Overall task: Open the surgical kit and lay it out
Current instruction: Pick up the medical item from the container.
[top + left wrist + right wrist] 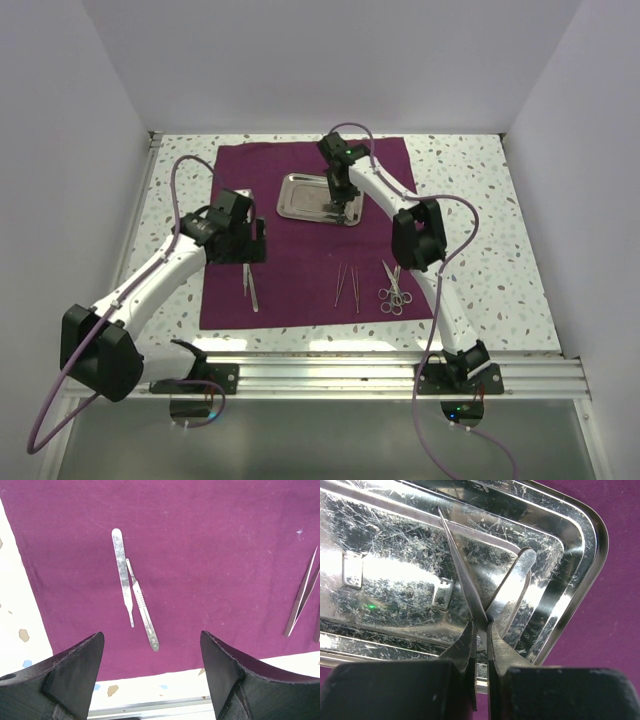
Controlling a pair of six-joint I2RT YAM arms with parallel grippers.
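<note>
The maroon cloth lies spread flat on the table. The shiny steel tray sits on its far middle part. My right gripper is down in the tray. In the right wrist view this gripper is shut on a slim pointed silver instrument whose tip rests over the tray floor. My left gripper hangs open and empty above two flat silver handles lying side by side on the cloth. Tweezers and ring-handled scissors lie near the front edge.
The speckled tabletop surrounds the cloth, with white walls on three sides. An aluminium rail runs along the near edge by the arm bases. The tweezers' tips show at the right of the left wrist view.
</note>
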